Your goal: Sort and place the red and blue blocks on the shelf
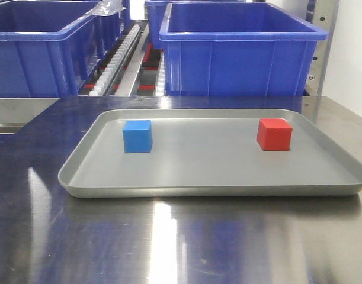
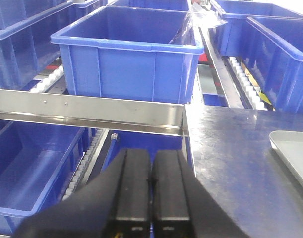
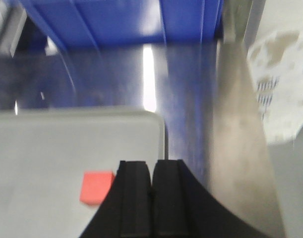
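A sky-blue block (image 1: 137, 136) sits on the left of the grey tray (image 1: 216, 190) and a red block (image 1: 274, 134) on its right, both resting flat. The shelf's roller tracks (image 1: 118, 56) run behind the table among the bins. Neither gripper shows in the front view. My left gripper (image 2: 151, 154) is shut and empty, hovering off the table's left edge before the shelf's steel front rail (image 2: 87, 106). Shut and empty too, my right gripper (image 3: 152, 165) hangs short of the tray, pointing toward its right part, with the red block (image 3: 96, 187) ahead and to the left.
Large dark-blue bins (image 1: 240, 50) stand on the rack behind the table, another bin (image 2: 129, 52) straight ahead of the left gripper and one lower down (image 2: 34, 168). The steel tabletop (image 1: 181, 242) carries the tray; its corner (image 2: 292, 148) shows at the left wrist view's right.
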Robot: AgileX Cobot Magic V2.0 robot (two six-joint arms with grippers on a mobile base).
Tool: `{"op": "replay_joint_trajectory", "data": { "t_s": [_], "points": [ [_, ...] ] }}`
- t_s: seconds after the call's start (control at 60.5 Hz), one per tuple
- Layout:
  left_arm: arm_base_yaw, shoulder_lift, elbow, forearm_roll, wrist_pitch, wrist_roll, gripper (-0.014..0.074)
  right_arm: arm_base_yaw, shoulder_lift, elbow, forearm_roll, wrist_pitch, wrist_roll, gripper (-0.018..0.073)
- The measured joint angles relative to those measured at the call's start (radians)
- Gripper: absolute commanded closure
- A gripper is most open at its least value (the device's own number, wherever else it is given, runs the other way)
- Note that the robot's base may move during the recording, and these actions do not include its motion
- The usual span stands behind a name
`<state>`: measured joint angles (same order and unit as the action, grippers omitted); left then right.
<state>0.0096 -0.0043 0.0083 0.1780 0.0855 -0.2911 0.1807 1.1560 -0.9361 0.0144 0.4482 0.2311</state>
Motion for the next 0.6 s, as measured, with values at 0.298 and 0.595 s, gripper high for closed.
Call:
{"op": "replay_joint_trajectory", "data": {
  "t_s": [0.298,0.595],
  "points": [
    [0.0,0.0,0.0,0.0,0.0,0.0,0.0453,0.038,0.099,0.0,0.034,0.104,0.0,-0.0043],
    [0.0,0.0,0.0,0.0,0.0,0.0,0.0453,0.132,0.201,-0.078,0.037,0.139,0.0,-0.0043]
  ]
}}
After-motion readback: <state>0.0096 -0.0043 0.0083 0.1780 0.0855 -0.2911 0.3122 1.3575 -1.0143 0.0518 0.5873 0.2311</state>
